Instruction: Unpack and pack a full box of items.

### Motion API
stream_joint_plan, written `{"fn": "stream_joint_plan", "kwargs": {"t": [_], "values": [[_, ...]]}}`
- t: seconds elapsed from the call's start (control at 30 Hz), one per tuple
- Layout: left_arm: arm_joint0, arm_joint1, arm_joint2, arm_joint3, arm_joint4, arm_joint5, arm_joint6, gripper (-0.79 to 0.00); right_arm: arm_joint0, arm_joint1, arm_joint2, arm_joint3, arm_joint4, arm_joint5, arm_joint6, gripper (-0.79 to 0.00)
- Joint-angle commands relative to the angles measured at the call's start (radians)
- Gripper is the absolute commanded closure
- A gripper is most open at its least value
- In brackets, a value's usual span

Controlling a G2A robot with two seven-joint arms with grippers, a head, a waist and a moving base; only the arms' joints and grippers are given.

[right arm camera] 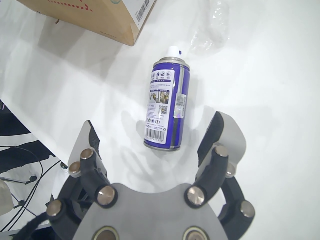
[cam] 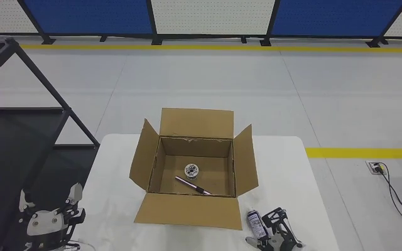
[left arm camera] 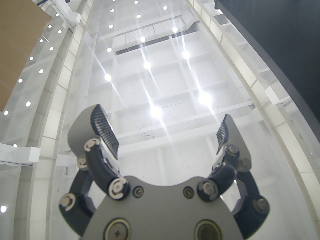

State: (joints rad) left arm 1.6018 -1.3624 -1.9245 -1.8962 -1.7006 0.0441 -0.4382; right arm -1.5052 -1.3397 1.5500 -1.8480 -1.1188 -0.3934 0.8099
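Note:
An open cardboard box (cam: 196, 121) stands mid-table with its flaps spread. Inside lie a small round white part (cam: 191, 169) and a thin dark pen-like stick (cam: 193, 186). A blue spray can (right arm camera: 166, 106) with a white nozzle lies on its side on the white table, just past the box's near right corner (right arm camera: 75, 1). My right gripper (right arm camera: 153, 123) is open, hovering over the can's base end, its fingers on either side and clear of it. In the top view the can (cam: 256, 223) lies beside that gripper (cam: 264, 238). My left gripper (left arm camera: 162, 116) is open and empty, pointing up toward the ceiling.
The left gripper (cam: 50, 201) sits off the table's near left corner, beside a black rack (cam: 31, 144). A crumpled clear plastic wrap (right arm camera: 212, 26) lies on the table (cam: 282, 163) beyond the can. Cables hang below the table's edge.

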Motion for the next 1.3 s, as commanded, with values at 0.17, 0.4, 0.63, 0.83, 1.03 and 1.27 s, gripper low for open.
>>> {"fn": "stream_joint_plan", "kwargs": {"t": [0.17,0.4,0.63,0.83,1.03,1.27], "values": [[0.000,0.000,0.000,0.000,0.000,0.000,0.000,-0.785,0.053,0.006,-0.034,0.048,-0.024,0.019,0.019,-0.785],[0.000,0.000,0.000,0.000,0.000,0.000,0.000,-0.785,0.074,0.011,-0.057,0.066,-0.064,0.078,0.013,-0.237],[0.000,0.000,0.000,0.000,0.000,0.000,0.000,-0.785,0.065,0.019,-0.046,0.052,-0.058,0.091,-0.004,0.000],[0.000,0.000,0.000,0.000,0.000,0.000,0.000,-0.785,0.058,0.026,-0.040,0.046,-0.058,0.095,-0.005,0.000],[0.000,0.000,0.000,0.000,0.000,0.000,0.000,-0.785,0.063,0.032,-0.050,0.049,-0.062,0.101,0.004,-0.200],[0.000,0.000,0.000,0.000,0.000,0.000,0.000,-0.785,0.069,0.038,-0.063,0.052,-0.065,0.105,0.008,-0.240]]}}
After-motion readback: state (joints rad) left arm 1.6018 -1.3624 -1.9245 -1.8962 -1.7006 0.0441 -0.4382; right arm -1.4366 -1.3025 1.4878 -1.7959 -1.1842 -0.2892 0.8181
